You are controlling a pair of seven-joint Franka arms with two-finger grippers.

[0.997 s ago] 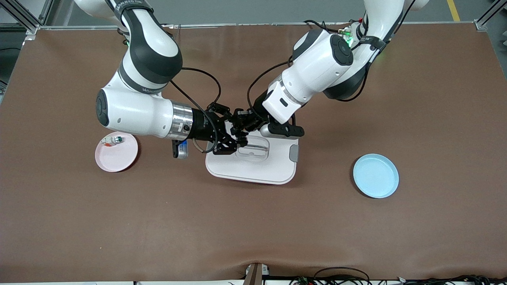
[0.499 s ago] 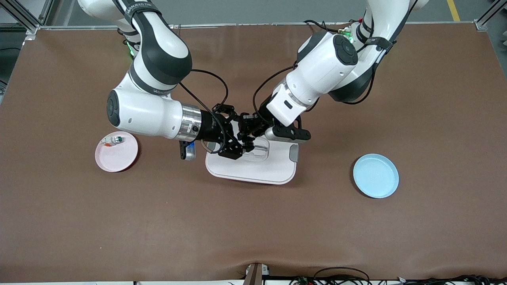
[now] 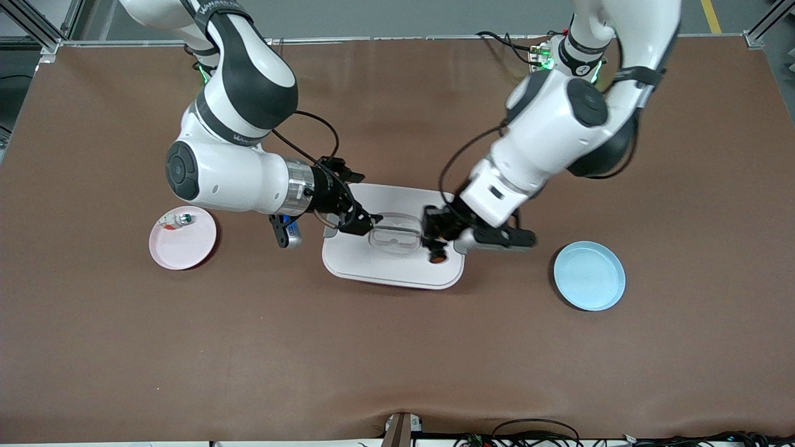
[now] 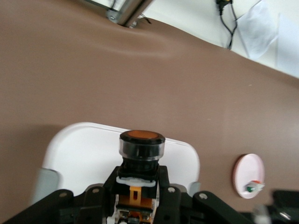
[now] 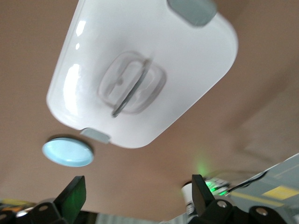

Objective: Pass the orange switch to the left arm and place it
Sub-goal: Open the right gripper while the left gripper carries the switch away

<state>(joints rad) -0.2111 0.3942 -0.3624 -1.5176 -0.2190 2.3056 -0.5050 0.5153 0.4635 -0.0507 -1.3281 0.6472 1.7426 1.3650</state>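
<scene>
Two white robot arms reach in over a brown surface (image 3: 397, 347) toward a white lidded box (image 3: 385, 264) lying at its middle; the left claw (image 3: 436, 247) hangs over the end of the box lid toward the left arm's side, clamped on the orange switch (image 3: 438, 257), whose round orange button points away from the wrist; in the left wrist view the switch (image 4: 141, 156) sits upright between the black fingers (image 4: 105, 196), gripped at its dark body, probably so the button end is left free.

The right claw (image 3: 357, 220) hangs over the other end of the lid, near the clear handle (image 3: 395, 236); its fingers stand apart and hold nothing, as the right wrist view shows, with only the box (image 5: 140, 70) under it; this arm looks to have given up the part and now draws back.

A light-blue plate (image 3: 589, 275) lies on the surface near the left arm's end, well apart from the box, and is likely where the switch must go; a pink plate (image 3: 186, 245) near the right arm's end carries a small white-and-green part (image 3: 176, 220); carried high, the switch should pass over the lid without touching it.
</scene>
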